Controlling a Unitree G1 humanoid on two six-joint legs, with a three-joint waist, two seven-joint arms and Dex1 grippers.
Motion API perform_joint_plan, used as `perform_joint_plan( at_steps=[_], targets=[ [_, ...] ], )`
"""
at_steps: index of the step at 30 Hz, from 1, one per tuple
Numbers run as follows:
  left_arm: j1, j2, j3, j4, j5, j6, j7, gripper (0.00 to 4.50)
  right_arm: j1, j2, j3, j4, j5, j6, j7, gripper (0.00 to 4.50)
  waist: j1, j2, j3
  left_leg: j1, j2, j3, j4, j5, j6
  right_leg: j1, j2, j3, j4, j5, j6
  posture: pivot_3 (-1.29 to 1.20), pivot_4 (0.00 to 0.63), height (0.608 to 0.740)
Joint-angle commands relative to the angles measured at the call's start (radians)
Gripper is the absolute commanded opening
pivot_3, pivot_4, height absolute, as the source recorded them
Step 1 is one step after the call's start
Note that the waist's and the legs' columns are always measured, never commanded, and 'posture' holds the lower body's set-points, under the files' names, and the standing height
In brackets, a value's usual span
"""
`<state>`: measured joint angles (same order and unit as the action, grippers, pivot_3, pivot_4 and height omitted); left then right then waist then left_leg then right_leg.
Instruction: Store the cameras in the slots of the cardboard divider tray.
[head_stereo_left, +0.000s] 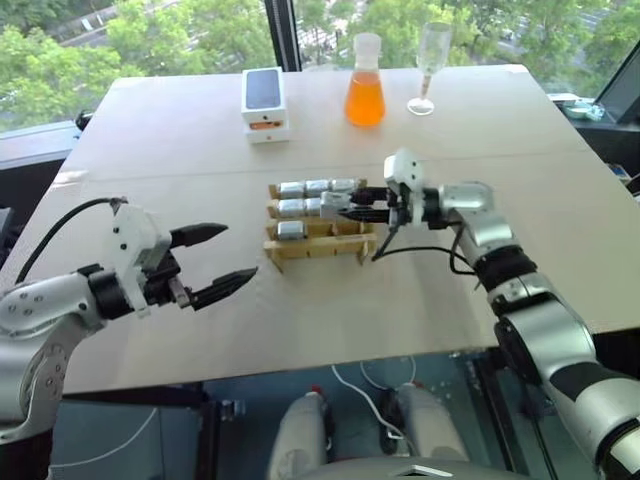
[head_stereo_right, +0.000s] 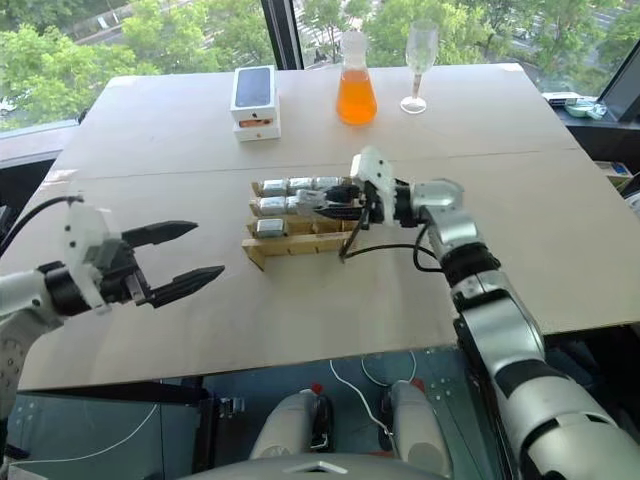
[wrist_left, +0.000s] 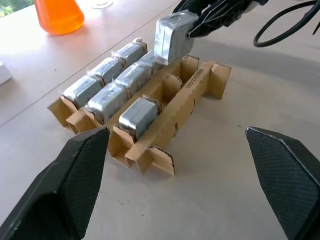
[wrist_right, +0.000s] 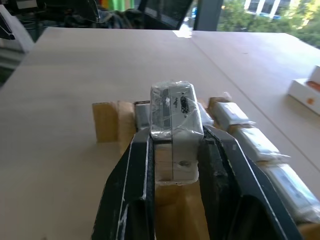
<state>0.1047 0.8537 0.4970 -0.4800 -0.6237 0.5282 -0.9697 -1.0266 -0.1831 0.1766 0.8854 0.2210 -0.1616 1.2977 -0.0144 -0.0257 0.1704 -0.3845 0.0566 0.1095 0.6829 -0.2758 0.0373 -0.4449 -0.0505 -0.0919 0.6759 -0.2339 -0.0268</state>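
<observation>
— Over the cardboard divider tray (head_stereo_left: 318, 240), what does the right gripper (wrist_right: 172, 150) hold?
— One camera (wrist_left: 172, 37), pinched between its fingers, above the middle row. Seven cameras (wrist_left: 107, 82) sit in slots.
— And the left gripper (head_stereo_left: 215, 260)?
— Spread wide, holding nothing, beside the tray.

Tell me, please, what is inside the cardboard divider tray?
The cardboard divider tray holds about seven wrapped cameras. The right gripper holds another camera above it. Slot bottoms are hidden.

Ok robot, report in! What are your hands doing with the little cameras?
Right gripper shut on a camera, over the divider tray. Left gripper open, holding nothing, beside the tray. Seven cameras slotted. Nothing in the way.
</observation>
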Motion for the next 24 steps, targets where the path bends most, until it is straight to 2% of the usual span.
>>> perform_joint_plan(
  at_steps=[1,4,11,24],
  targets=[
    [0.020,-0.018,0.045,-0.074,-0.037,0.012,0.045,4.50,-0.074,0.024,-0.022,0.091,-0.009,-0.077,0.075,0.68,0.001,0.000,0.000,0.000,0.000,0.000,0.000,0.000,0.000,0.000,0.000,0.000,0.000,0.000,0.000,0.00,0.150,0.740],
    [0.044,-0.043,0.037,-0.109,-0.050,0.021,0.078,4.50,-0.111,0.046,-0.017,0.172,-0.044,-0.123,0.095,0.68,-0.001,0.000,0.000,0.000,-0.001,-0.001,0.000,0.000,0.000,0.000,-0.001,-0.001,0.000,0.000,0.000,0.00,0.150,0.740],
    [0.118,-0.080,0.030,-0.190,-0.089,0.044,0.125,4.50,-0.194,0.090,-0.026,0.335,-0.140,-0.204,-0.001,0.68,-0.010,0.001,0.001,0.001,0.000,-0.001,-0.001,0.000,0.000,0.000,-0.002,-0.001,0.001,0.000,-0.001,0.00,0.150,0.740],
    [0.181,-0.099,0.029,-0.241,-0.117,0.048,0.179,4.50,-0.202,0.117,-0.017,0.396,-0.262,-0.293,-0.084,0.68,-0.025,0.002,0.001,0.001,0.000,-0.001,-0.001,0.000,0.000,0.000,-0.003,-0.001,0.001,0.000,-0.001,0.00,0.150,0.740]
  ],
)
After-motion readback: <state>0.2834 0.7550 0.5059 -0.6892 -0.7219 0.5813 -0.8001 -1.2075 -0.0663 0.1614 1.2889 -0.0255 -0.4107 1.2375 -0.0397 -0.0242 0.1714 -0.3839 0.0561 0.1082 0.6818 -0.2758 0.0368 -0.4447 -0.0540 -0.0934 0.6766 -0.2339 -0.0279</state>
